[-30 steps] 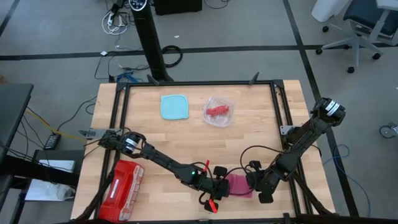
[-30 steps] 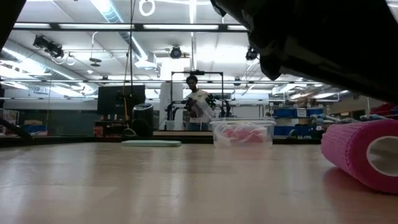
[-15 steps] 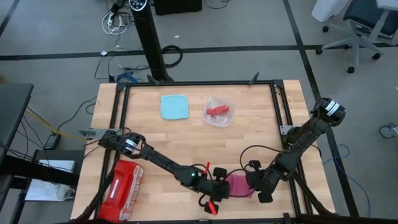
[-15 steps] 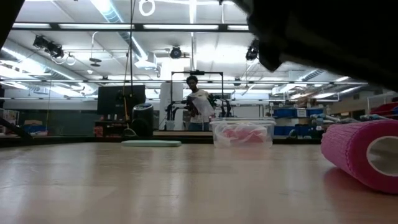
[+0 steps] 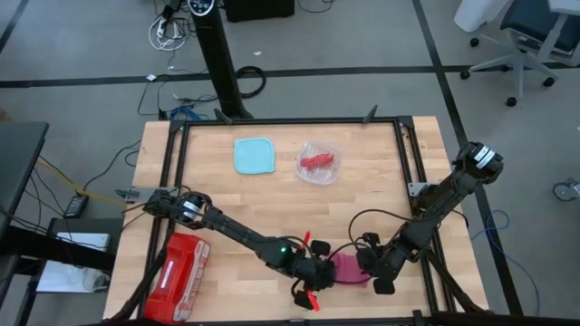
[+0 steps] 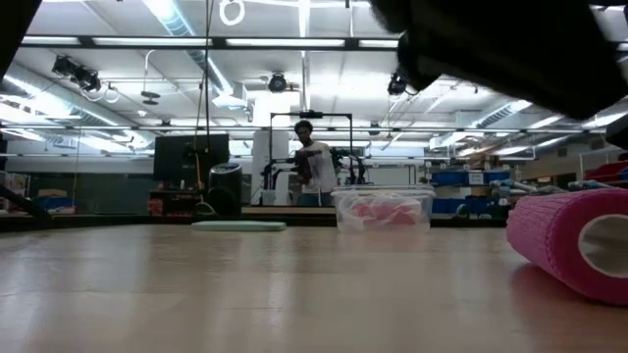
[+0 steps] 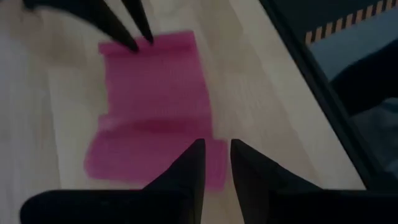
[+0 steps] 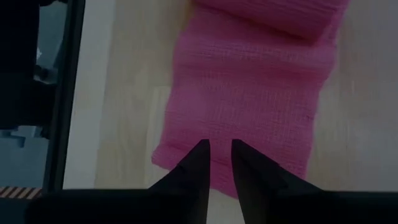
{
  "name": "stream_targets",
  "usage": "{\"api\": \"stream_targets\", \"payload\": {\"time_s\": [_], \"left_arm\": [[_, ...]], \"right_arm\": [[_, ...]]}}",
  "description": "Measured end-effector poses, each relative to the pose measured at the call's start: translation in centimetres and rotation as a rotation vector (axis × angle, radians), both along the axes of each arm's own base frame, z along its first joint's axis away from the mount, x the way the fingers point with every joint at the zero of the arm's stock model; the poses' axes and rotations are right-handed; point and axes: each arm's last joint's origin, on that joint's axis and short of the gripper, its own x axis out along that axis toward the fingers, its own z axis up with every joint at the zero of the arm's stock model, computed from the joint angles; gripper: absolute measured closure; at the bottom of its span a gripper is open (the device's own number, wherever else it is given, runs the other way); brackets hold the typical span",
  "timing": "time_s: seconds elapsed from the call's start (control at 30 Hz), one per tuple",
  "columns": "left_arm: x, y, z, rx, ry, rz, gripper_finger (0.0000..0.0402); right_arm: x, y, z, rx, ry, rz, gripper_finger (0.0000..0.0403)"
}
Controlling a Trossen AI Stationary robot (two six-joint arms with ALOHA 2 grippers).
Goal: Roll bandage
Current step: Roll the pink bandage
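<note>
At the table's near edge the bandage (image 5: 348, 270) is partly rolled — a roll at one end, a flat tail left. The left gripper (image 7: 216, 158) and right gripper (image 8: 219, 158) flank it, fingers narrowly parted (neither grips it). Far off: container (image 5: 319, 162), lid (image 5: 254, 155).

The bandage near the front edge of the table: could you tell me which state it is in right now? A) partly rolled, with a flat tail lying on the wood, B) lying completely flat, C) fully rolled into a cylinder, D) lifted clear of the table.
A: the right wrist view shows the bandage with a rolled end and a flat strip running from it toward the right gripper.
</note>
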Motion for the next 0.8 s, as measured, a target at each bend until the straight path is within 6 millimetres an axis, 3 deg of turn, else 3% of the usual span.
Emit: {"api": "stream_targets", "payload": {"time_s": [0.27, 0.8], "left_arm": [[-0.4, 1.2, -0.7, -0.003, 0.129, -0.066, 0.0321], [-0.2, 2.1, -1.1, 0.155, 0.101, -0.149, 0.0321]], "right_arm": [[-0.6, 0.1, -0.2, -0.011, 0.043, 0.013, 0.0336], [-1.3, 0.1, -0.5, -0.026, 0.109, -0.001, 0.0337]]}}
